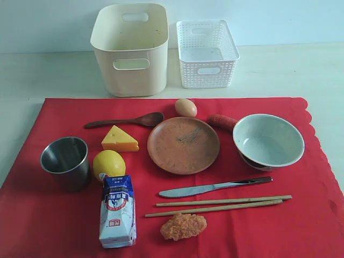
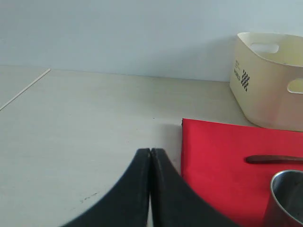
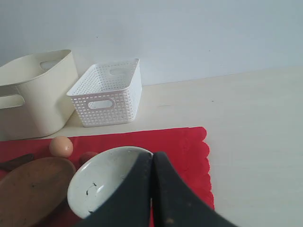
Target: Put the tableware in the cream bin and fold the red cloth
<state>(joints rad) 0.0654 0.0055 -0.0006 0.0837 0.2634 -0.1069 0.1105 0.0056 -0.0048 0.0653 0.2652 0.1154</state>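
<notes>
Right wrist view: nothing in bin (image 3: 33, 90) yet, cloth (image 3: 184, 139) flat; right jaws pinched shut, empty, bowl (image 3: 104, 184) just ahead; left jaws same, cup (image 2: 286, 198) near on the cloth side; next likely needs right jaws opened onto bowl rim.

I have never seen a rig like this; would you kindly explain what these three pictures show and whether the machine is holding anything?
It is a two-armed robot. One picture looks over the whole table; the other two come from cameras on each wrist, where the black left gripper and right gripper show, both shut and empty. On the red cloth lie a steel cup, bowl, brown plate, wooden spoon, knife and chopsticks, among food pieces and a milk carton. Behind stand a cream bin and a white lattice basket. Nothing is held.
</notes>
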